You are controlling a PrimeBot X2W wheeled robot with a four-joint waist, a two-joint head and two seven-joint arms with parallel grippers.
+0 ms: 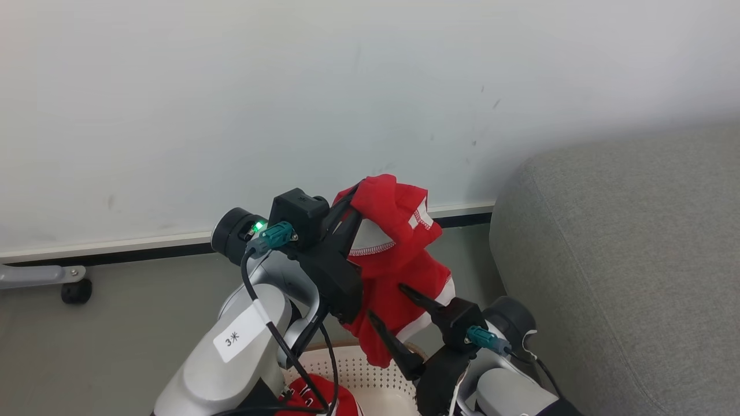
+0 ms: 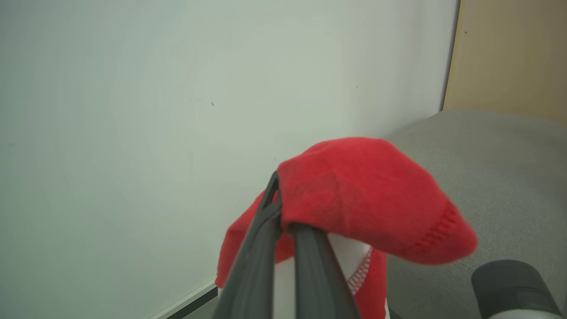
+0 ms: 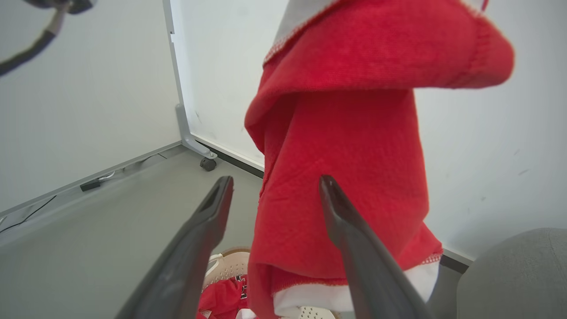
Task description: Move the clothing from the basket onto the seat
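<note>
seat [image 1: 624,260]: grey, off right, well apart from the load.
basket [image 1: 370,370]: below, second red piece [image 1: 315,396] inside.
red garment [image 1: 399,260]: hanging over the basket.
left gripper [image 1: 351,196]: clamped on a top fold — thin bite, could slip mid-swing.
right gripper [image 1: 386,300]: fingers spread beside the hem — could snag.

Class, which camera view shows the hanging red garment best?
The head view: nearly the whole garment hangs from the left claw. The left wrist view catches its pinched top; the right wrist view, its body close up, top cropped.
</note>
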